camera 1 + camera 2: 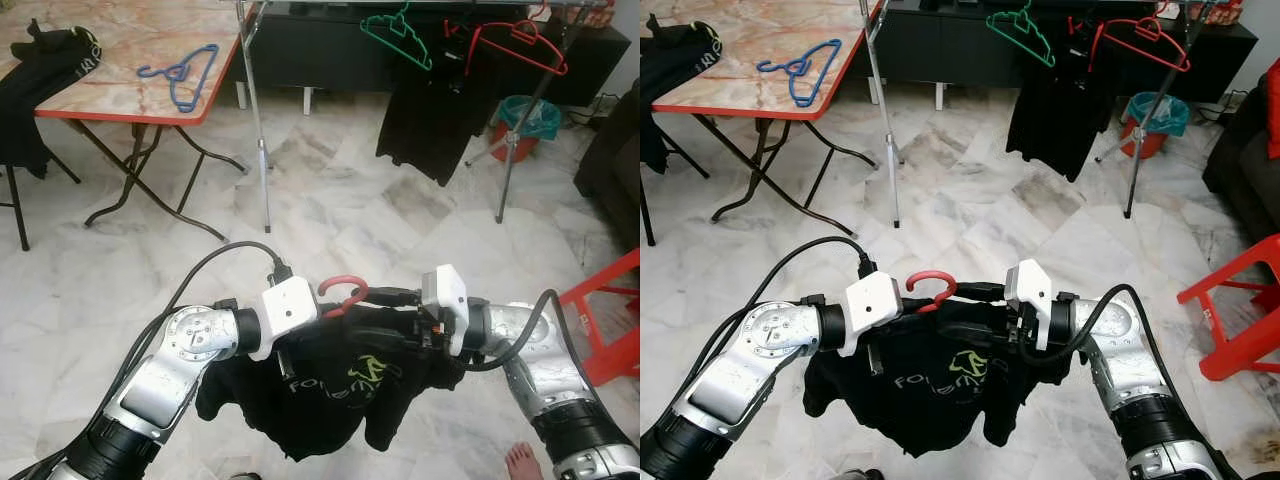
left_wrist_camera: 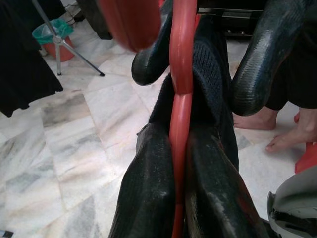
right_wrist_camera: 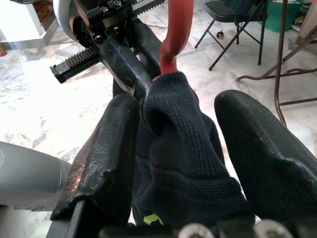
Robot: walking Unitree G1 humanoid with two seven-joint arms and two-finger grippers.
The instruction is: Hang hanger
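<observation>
A red hanger (image 1: 343, 293) carrying a black T-shirt (image 1: 330, 390) with a yellow-green print hangs between my two arms at waist height. My left gripper (image 2: 181, 139) is shut on the hanger's red neck, just below the hook. From the other side, my right gripper (image 3: 181, 104) stands open, its fingers (image 3: 111, 148) wide apart around the shirt's knitted collar (image 3: 173, 114). Across the marble floor stands the clothes rack (image 1: 258, 130). A green hanger (image 1: 398, 35), another red hanger (image 1: 520, 40) and a black garment (image 1: 425, 120) hang from it.
At the left is a red-edged folding table (image 1: 130, 105) with a blue hanger (image 1: 182, 72) and dark clothing (image 1: 40, 70) on it. A red bin with a green liner (image 1: 527, 120) stands by the rack's right leg and a red stool (image 1: 610, 320) at the right. A person's bare foot (image 1: 520, 462) is near my right arm.
</observation>
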